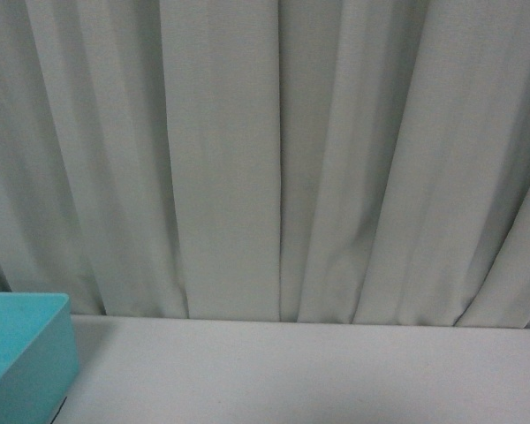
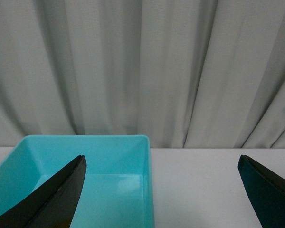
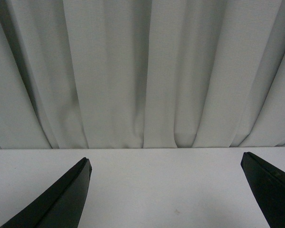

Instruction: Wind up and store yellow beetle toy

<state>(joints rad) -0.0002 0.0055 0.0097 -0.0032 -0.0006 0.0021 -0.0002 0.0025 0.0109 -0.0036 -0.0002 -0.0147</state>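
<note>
— Turquoise bin (image 1: 22,353) only pokes into the front view's lower left corner, on the white table (image 1: 336,371) before the grey curtain (image 1: 221,159). Any arm there?
— None. The left wrist view shows more: the bin's open inside, with one finger of the left gripper (image 2: 161,159) crossing it and the other against bare table. Its jaws stand wide apart, holding nothing.
— And the right wrist view?
— No bin, just table and curtain. The right gripper (image 3: 166,158) is spread equally wide, nothing between its fingers.
— The yellow beetle toy?
— None of the three views shows it, so I cannot tell where it is.
</note>
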